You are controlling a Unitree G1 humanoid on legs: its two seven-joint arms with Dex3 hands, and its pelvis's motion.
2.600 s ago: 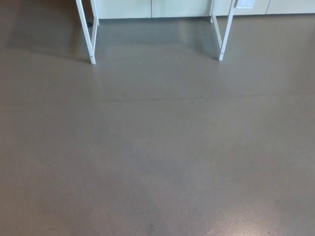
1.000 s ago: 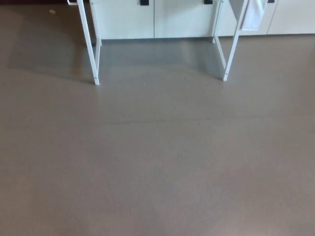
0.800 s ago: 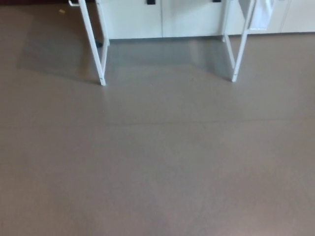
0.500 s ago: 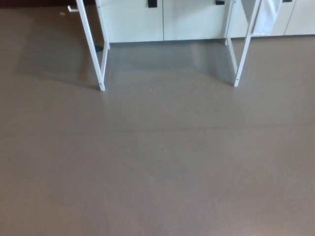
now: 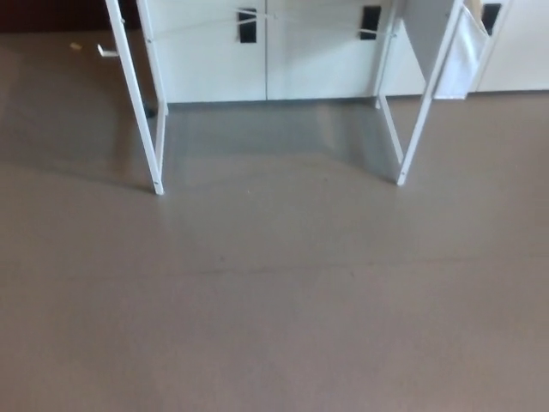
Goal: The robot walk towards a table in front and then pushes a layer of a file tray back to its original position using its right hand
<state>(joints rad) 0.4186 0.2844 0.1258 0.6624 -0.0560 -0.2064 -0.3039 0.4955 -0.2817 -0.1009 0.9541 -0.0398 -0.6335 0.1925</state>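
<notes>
Looking down, you see mostly bare grey-brown floor [image 5: 274, 326], with a faint seam running across it. At the top stand the white legs of a table, four that you can count: a front left leg [image 5: 137, 103], a front right leg [image 5: 425, 103], and a thinner rear leg just behind each, the left one [image 5: 155, 77] and the right one [image 5: 388, 120]. You cannot see the tabletop, and you cannot see the file tray, so where it sits cannot be told. A pale sheet [image 5: 461, 56] hangs by the front right leg. Behind the legs runs a row of white cabinets [image 5: 223, 60] with three dark handle cut-outs, at [image 5: 247, 26], [image 5: 371, 21] and [image 5: 491, 17]. Neither of the robot's two hands shows, so you cannot tell how the fingers are set.
</notes>
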